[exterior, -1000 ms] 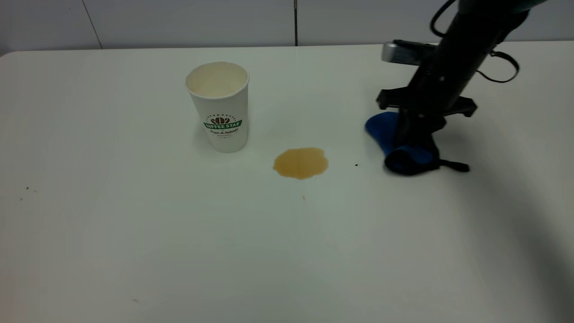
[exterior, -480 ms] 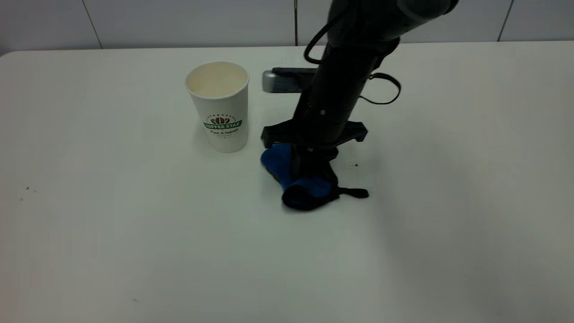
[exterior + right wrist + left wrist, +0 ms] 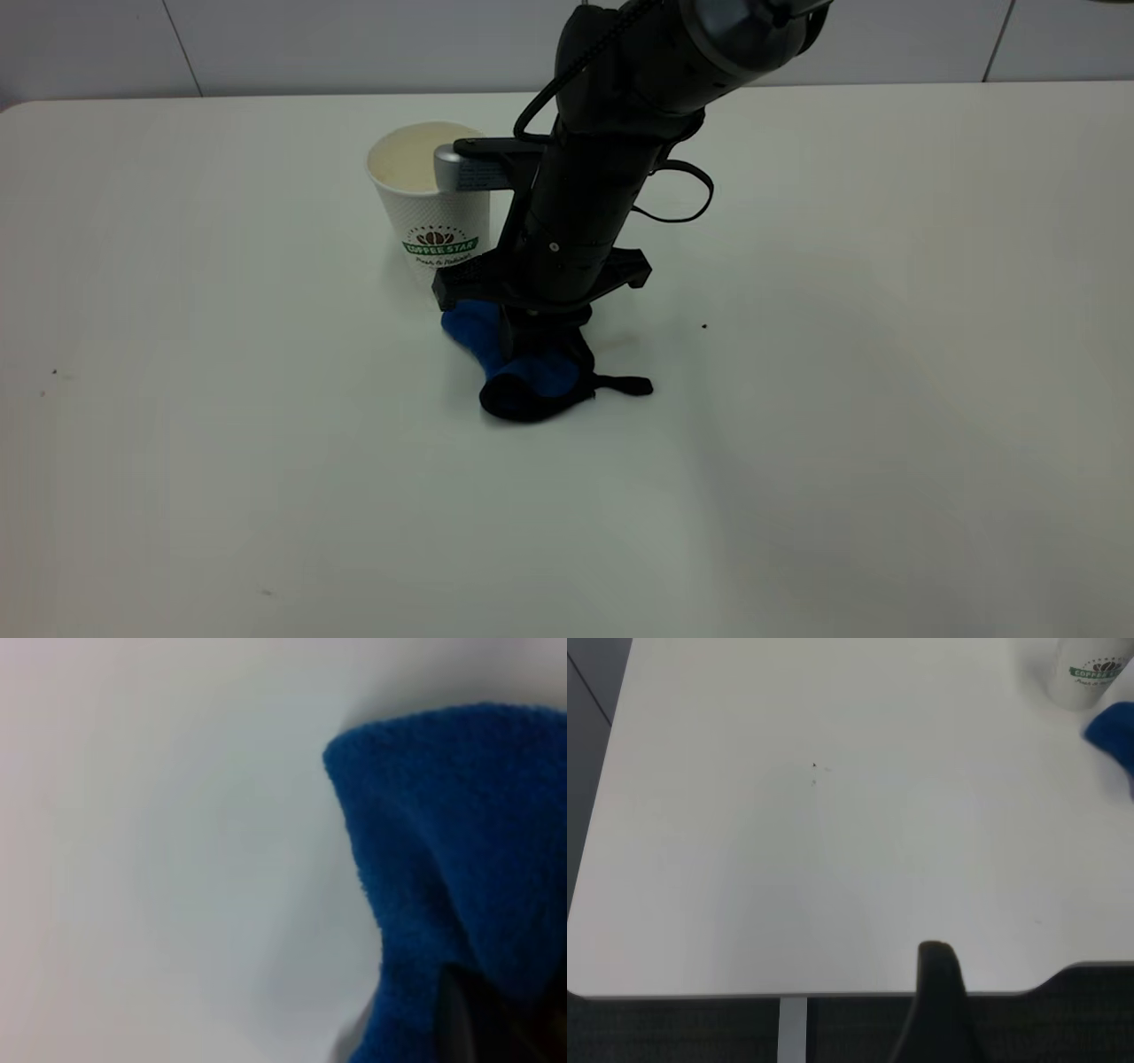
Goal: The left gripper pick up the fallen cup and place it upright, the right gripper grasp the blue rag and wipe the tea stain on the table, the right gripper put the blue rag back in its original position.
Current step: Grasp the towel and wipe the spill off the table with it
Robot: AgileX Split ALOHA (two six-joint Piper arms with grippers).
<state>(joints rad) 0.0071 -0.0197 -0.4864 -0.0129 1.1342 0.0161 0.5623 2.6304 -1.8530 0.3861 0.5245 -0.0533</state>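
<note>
The white paper cup with its green logo stands upright on the white table; the left wrist view shows its lower part. My right gripper points down just in front and right of the cup, shut on the bunched blue rag, which it presses on the tabletop. The rag's black strap trails to the right. Blue rag fills much of the right wrist view. The tea stain does not show in any view. My left gripper sits back at the table's edge, far from the cup.
A tiny dark speck lies right of the rag. A few small specks mark the tabletop nearer the left arm. The table's edge and its rounded corner lie close to the left gripper. A grey wall stands behind the table.
The right gripper has dragged the rag leftward from the table's right side, across the amber puddle, to beside the cup. The puddle no longer shows. The cup has not moved.
</note>
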